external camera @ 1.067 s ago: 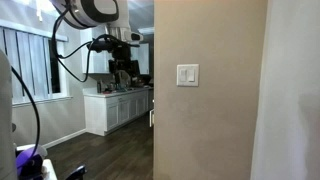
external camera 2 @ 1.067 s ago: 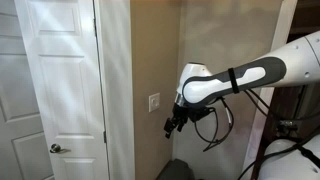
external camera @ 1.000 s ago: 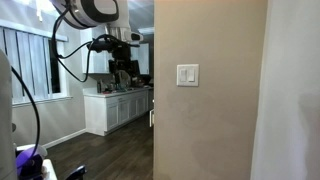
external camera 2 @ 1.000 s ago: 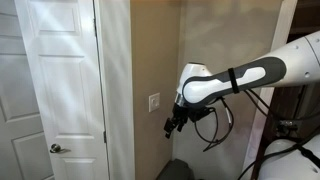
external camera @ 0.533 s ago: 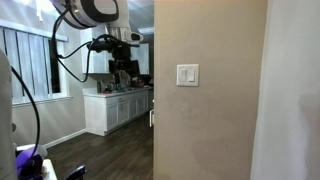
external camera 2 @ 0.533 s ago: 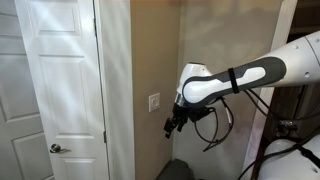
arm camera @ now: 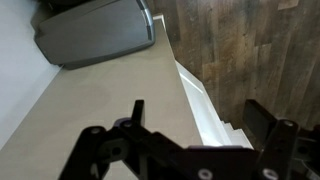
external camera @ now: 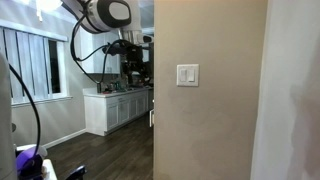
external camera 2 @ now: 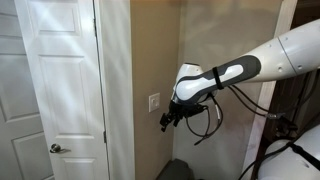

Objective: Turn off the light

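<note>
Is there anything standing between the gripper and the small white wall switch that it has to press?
Nothing visible does. In an exterior view the gripper hangs close to the small white square wall switch, a little lower and to its side. Only bare beige wall shows between them. The wrist view shows the fingers spread open.

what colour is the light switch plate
The switch plate is white, set on a beige wall; it shows best in an exterior view.

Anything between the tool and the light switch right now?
Nothing. In an exterior view only bare beige wall shows between the tool and the switch.
</note>
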Controlling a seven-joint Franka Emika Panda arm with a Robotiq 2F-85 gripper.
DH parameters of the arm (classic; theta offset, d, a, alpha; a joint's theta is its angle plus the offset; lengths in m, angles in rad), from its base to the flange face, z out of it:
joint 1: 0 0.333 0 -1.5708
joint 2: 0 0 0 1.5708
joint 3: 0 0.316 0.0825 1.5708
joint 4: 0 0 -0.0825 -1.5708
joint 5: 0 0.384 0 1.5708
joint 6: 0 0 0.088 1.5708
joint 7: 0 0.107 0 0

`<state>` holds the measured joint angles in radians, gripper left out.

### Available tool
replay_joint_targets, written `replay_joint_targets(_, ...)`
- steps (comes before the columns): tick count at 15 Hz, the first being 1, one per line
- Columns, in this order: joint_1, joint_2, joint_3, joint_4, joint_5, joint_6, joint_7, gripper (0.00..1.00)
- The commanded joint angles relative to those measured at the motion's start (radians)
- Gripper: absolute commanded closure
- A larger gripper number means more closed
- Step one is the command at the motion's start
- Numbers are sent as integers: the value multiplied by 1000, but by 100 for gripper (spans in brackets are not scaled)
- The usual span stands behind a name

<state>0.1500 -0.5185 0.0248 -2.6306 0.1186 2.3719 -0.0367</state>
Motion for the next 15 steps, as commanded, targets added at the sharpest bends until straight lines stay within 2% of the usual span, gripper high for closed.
replay_joint_targets(1, -27, 131, -5, 72, -16, 139, -33, 27)
replay_joint_targets(4, -45, 180, 9, 86, -42, 282, -13, 47)
replay_joint_targets(7, -89, 217, 41, 93, -140, 409, 32, 66)
replay_joint_targets(12, -224, 269, 120, 106, -344, 559, 182, 97)
replay_joint_targets(15, -321, 291, 181, 130, -459, 637, 300, 100)
